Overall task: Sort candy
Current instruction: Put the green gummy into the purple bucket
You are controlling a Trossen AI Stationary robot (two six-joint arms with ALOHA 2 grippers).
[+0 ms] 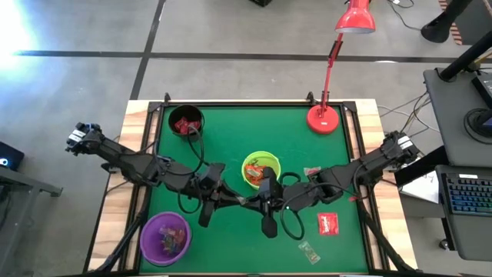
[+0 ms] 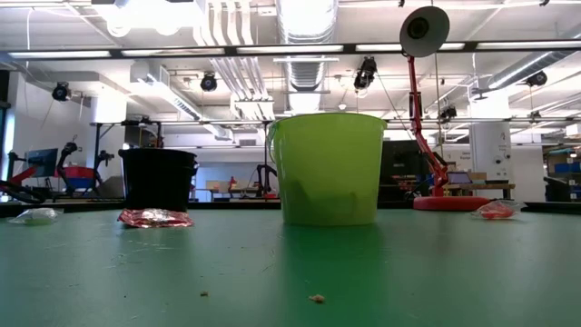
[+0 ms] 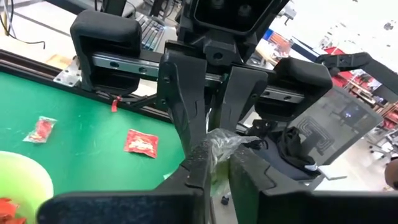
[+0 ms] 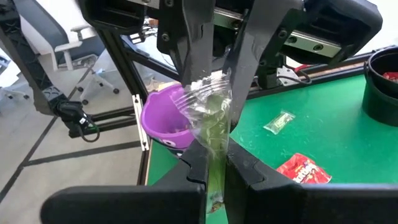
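Above the near middle of the green tabletop (image 1: 231,138) the two grippers meet nose to nose over one clear-wrapped candy (image 4: 210,115). The right gripper (image 4: 214,165) is clamped on its lower end; the left gripper (image 3: 214,165) has its fingers closed around the crinkled other end, so both hold the same piece in the air. This looks like a handover, so that piece is not yet sorted.

Judging by the high view, sorting is partly done: the purple bowl (image 1: 164,237), nearest, holds several sweets, the lime bowl (image 1: 261,169) in the middle holds orange-red ones, and the black bowl (image 1: 186,121) at the far left holds red. Left loose are a red packet (image 1: 328,224), a pale twist (image 1: 309,248) near the front edge, and another piece (image 1: 311,172) right of the lime bowl.

Only the wrist views show the shared grip; overhead the fingers merge into one dark mass. The low view shows neither gripper, only bowls, loose sweets and the red lamp (image 2: 449,202) beyond.
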